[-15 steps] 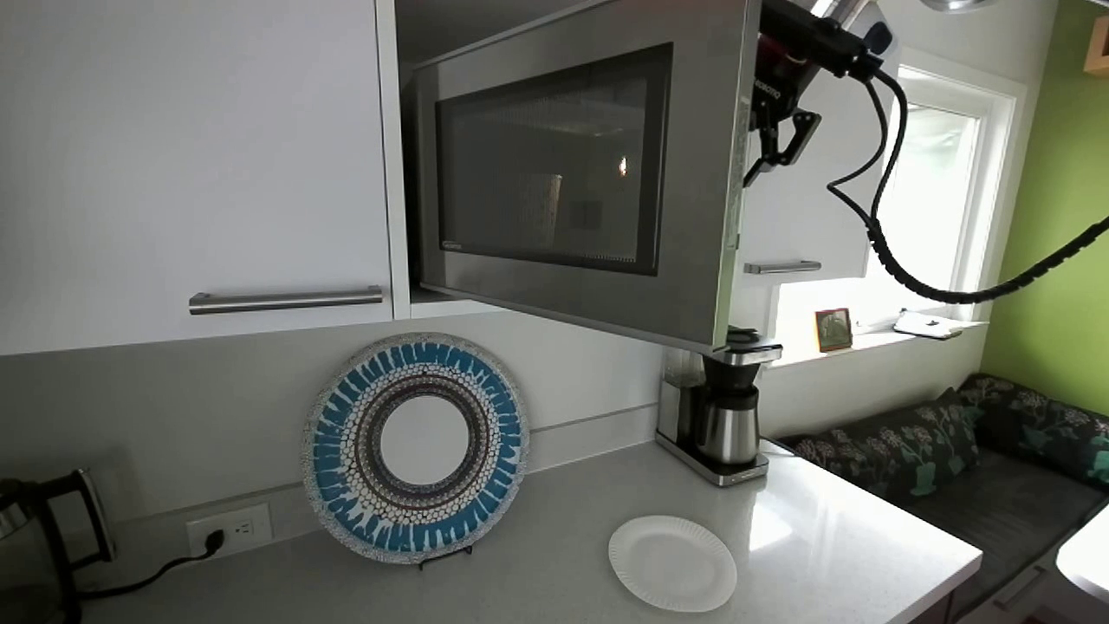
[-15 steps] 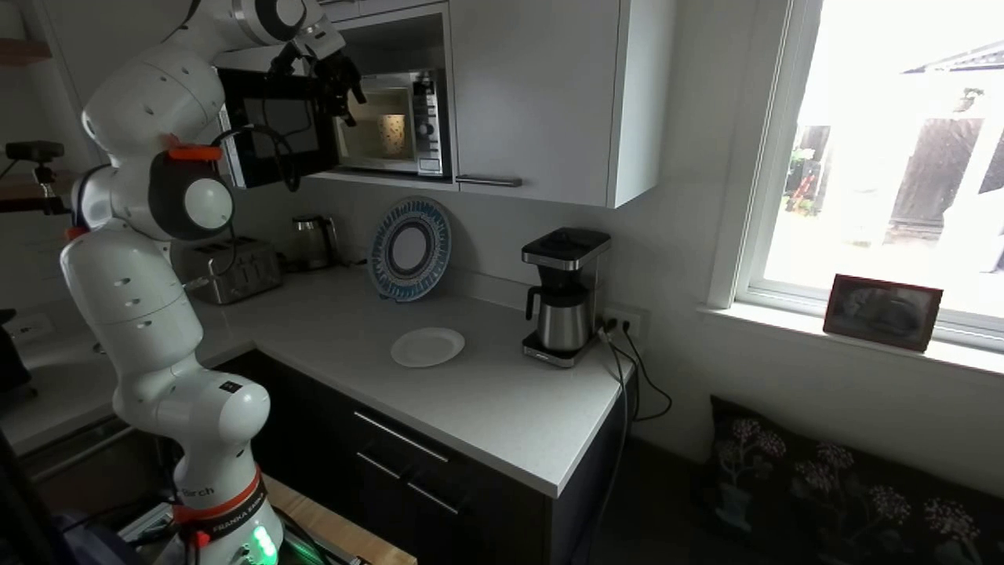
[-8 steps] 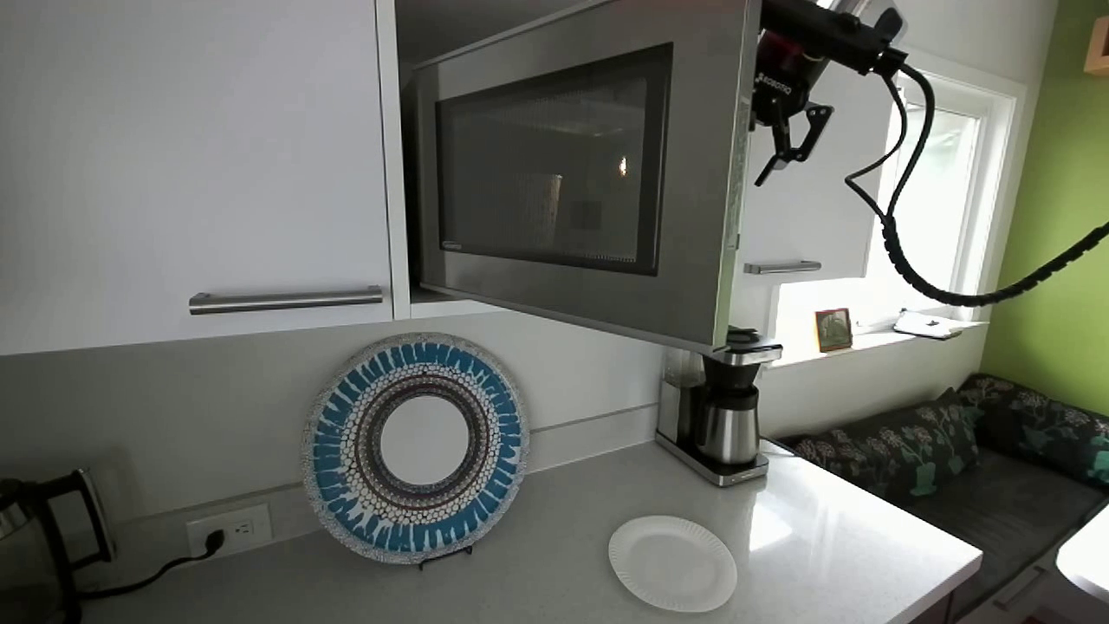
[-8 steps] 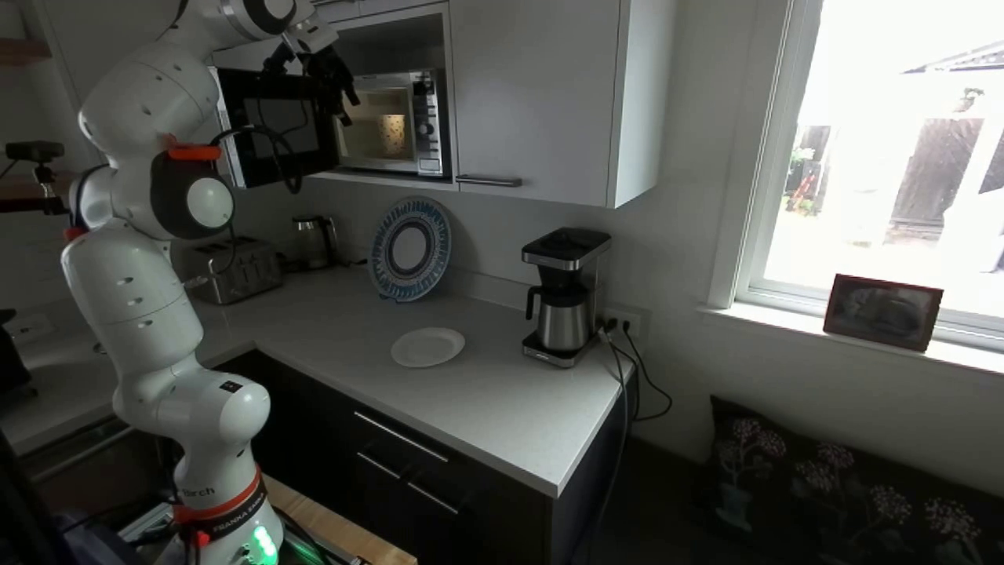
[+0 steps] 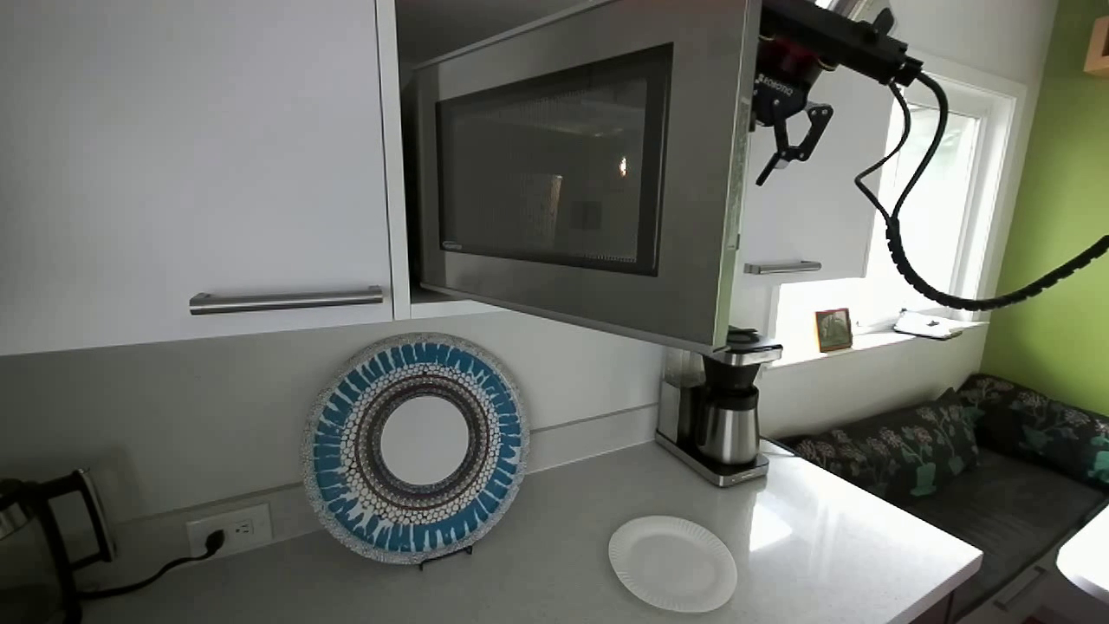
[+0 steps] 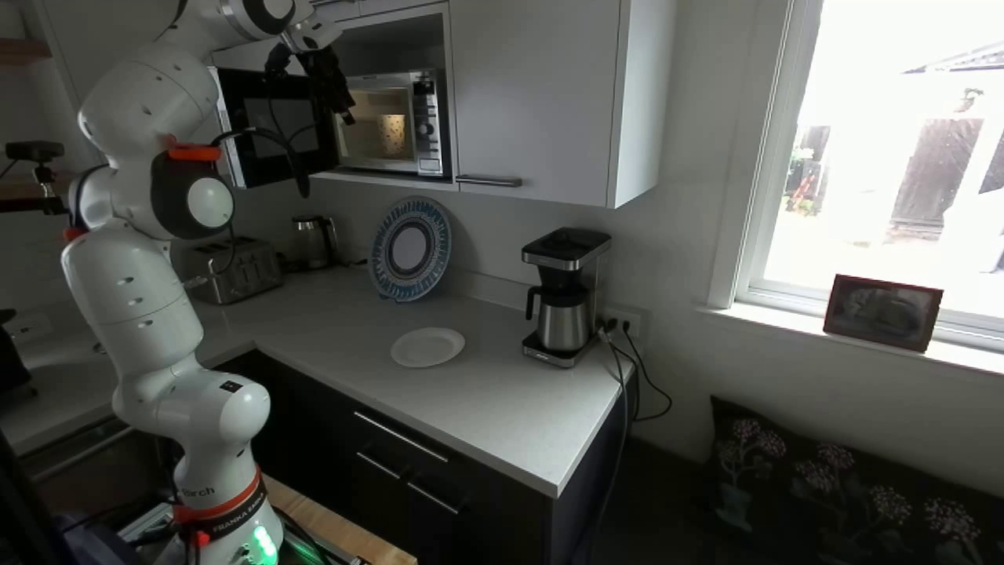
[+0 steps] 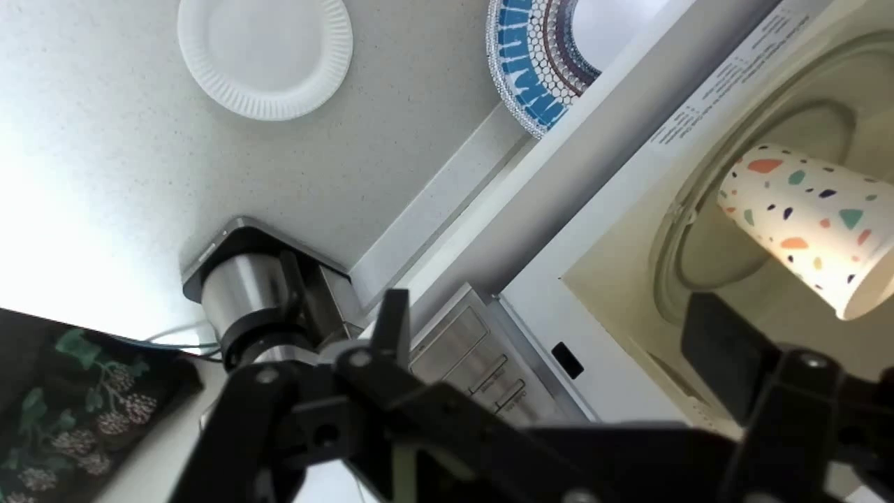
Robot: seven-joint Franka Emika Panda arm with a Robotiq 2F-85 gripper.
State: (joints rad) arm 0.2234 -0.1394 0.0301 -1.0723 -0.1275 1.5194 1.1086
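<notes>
With claw (image 7: 552, 327) spread wide, drawn slightly back from the microwave (image 6: 429, 110) compared with one second ago. Still near the open door (image 5: 563, 165), with the cup (image 7: 803, 216) upright inside, on the turntable (image 7: 719, 260).

Your Franka Emika Panda arm (image 6: 137, 302) is standing upright, holding its wrist (image 6: 311, 33) high; your Robotiq gripper (image 7: 550, 311) is slanting downward, its two fingers (image 7: 391, 325) standing wide apart.
</notes>
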